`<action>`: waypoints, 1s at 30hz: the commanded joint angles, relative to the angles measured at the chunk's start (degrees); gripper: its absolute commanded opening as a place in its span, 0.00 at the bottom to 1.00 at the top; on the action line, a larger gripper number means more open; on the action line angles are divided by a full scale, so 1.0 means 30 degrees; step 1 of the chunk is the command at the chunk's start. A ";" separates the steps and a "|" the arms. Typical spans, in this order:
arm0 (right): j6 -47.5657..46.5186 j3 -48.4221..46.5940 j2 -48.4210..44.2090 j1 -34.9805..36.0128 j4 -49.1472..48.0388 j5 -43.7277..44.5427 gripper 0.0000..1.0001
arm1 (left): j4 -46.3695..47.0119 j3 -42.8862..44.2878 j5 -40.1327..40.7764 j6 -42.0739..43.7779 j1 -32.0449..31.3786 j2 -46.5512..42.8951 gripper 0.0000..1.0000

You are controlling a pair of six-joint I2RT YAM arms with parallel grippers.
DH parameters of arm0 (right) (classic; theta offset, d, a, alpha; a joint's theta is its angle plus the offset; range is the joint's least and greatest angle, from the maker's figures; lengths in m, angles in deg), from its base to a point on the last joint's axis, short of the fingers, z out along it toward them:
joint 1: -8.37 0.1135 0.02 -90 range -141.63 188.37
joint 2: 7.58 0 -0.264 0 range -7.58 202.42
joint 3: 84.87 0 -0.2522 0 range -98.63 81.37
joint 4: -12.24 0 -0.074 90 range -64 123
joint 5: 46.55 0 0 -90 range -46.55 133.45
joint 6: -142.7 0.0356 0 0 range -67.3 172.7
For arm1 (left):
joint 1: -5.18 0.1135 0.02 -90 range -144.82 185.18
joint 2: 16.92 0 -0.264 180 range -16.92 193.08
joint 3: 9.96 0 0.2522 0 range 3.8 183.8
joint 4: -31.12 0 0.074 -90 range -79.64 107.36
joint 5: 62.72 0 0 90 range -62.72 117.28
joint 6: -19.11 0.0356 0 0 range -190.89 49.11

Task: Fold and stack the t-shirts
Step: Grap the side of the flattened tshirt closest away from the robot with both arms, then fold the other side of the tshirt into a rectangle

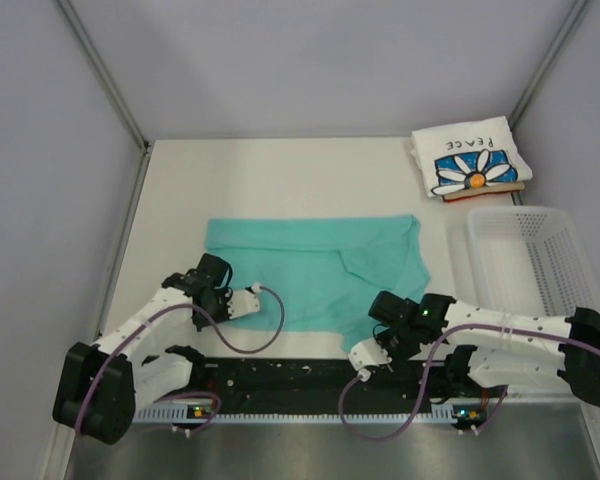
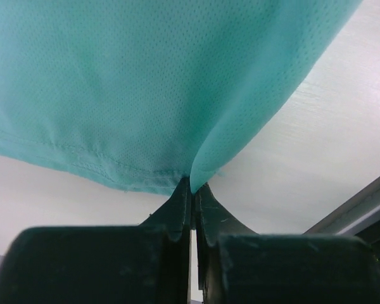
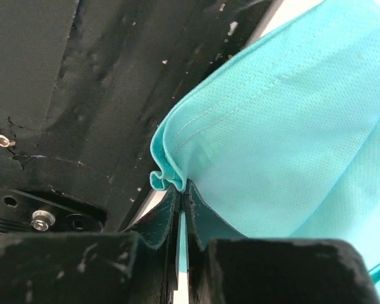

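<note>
The teal shirt (image 1: 315, 265) lies spread on the counter (image 1: 280, 180); the left hand (image 1: 248, 300) at 8 o'clock and the right hand (image 1: 364, 362) at 5 each pinch its near hem tight. Best to lift both corners level, then carry them toward 12 together.

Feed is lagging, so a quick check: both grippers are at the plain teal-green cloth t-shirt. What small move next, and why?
The left gripper and right gripper are each shut on a near corner of the plain teal-green cloth t-shirt, which lies spread on the table. So probably lift both a little, together, to start carrying that hem toward the far edge.
</note>
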 commanded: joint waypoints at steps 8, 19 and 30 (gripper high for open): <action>0.1053 -0.5052 -0.0676 -0.5177 -0.1164 -0.0541 0.00 | -0.0584 0.4502 0.0560 -0.2619 0.0028 0.1733 0.00; 0.1904 -0.7050 0.3192 -1.1478 -0.7667 -0.2066 0.00 | 0.0264 0.9337 0.2288 -0.3558 0.1492 0.7855 0.00; 0.0936 -0.6317 0.5508 -1.3912 -1.0014 -0.1773 0.00 | 0.0558 1.1624 0.2288 -0.3851 0.1699 1.1548 0.00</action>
